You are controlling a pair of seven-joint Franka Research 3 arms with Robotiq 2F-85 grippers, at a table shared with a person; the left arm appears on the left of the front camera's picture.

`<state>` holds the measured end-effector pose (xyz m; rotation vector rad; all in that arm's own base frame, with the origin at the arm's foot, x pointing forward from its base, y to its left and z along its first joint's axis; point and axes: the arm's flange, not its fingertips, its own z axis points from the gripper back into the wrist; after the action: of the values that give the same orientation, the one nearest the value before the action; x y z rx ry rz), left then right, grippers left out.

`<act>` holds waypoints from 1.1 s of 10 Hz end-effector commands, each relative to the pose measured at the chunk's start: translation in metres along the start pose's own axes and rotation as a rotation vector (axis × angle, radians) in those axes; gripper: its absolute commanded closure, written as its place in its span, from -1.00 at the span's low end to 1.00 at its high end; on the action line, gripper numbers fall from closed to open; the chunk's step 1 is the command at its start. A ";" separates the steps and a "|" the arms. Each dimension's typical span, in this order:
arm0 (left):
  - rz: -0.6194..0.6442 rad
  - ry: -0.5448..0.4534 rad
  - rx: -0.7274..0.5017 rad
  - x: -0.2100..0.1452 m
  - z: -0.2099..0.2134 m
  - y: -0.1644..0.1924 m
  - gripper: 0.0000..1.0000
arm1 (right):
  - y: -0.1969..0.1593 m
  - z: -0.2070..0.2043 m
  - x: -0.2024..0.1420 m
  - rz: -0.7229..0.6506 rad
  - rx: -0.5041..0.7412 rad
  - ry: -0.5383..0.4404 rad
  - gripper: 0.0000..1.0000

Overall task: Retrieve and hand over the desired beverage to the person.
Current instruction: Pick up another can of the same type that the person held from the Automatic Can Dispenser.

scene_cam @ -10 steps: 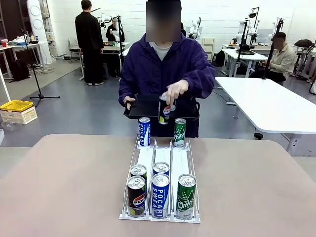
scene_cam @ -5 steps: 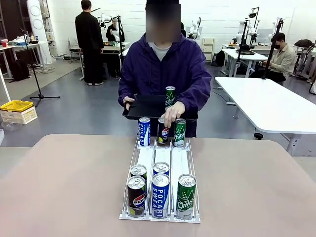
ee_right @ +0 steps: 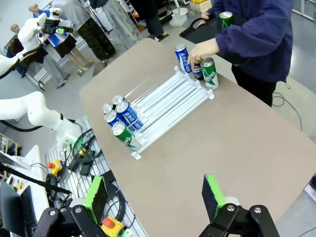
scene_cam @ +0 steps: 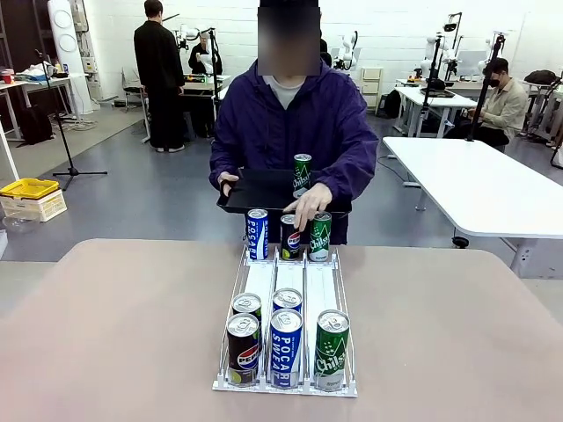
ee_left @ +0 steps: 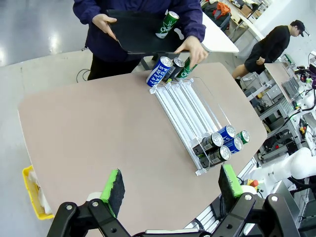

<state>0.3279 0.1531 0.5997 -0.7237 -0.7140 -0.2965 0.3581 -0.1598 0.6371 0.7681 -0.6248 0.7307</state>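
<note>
The person [scene_cam: 286, 114] stands at the table's far side, one hand holding a black tray [scene_cam: 255, 189] with a green can [scene_cam: 302, 174] on it. Their other hand [scene_cam: 310, 204] rests on a Pepsi can [scene_cam: 291, 237] at the far end of the clear can rack [scene_cam: 286, 281], between a Pocari Sweat can [scene_cam: 257, 233] and a green can [scene_cam: 320, 236]. At the near end stand a Pepsi [scene_cam: 243, 349], a Pocari Sweat [scene_cam: 286, 347] and a green can [scene_cam: 332, 349], with two more cans behind. My left gripper [ee_left: 170, 185] and right gripper [ee_right: 154, 191] hover open above the table, holding nothing.
The rack [ee_left: 187, 106] lies along the middle of the tan table [scene_cam: 114, 325], with bare tabletop on both sides. A white table [scene_cam: 493, 189] stands at the back right. Other people and a yellow bin [scene_cam: 29, 188] are farther off.
The person's hand has brought the Pepsi can down from the tray into the far end of the rack's middle lane. Neither gripper's jaws have changed.
</note>
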 end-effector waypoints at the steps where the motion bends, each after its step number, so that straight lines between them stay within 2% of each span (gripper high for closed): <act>1: -0.016 -0.015 -0.014 -0.001 0.000 0.001 -1.00 | -0.001 -0.001 0.001 0.018 0.017 -0.026 -1.00; 4: 0.000 0.000 0.000 0.000 0.000 0.000 -1.00 | -0.001 -0.001 0.001 0.018 0.017 -0.026 -1.00; 5: -0.090 0.091 0.028 0.007 -0.018 -0.028 -1.00 | -0.001 -0.001 0.001 0.018 0.017 -0.026 -1.00; 7: -0.115 0.248 0.065 0.010 -0.058 -0.093 -1.00 | -0.001 -0.001 0.001 0.018 0.017 -0.026 -1.00; 9: 0.005 0.276 0.347 -0.005 -0.112 -0.148 -1.00 | -0.001 -0.001 0.001 0.018 0.017 -0.026 -1.00; 11: 0.098 0.398 0.446 -0.028 -0.161 -0.192 -1.00 | -0.001 -0.001 0.001 0.018 0.017 -0.026 -1.00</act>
<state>0.3011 -0.0814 0.5974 -0.2835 -0.4446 -0.2338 0.3589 -0.1587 0.6369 0.7669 -0.6223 0.7317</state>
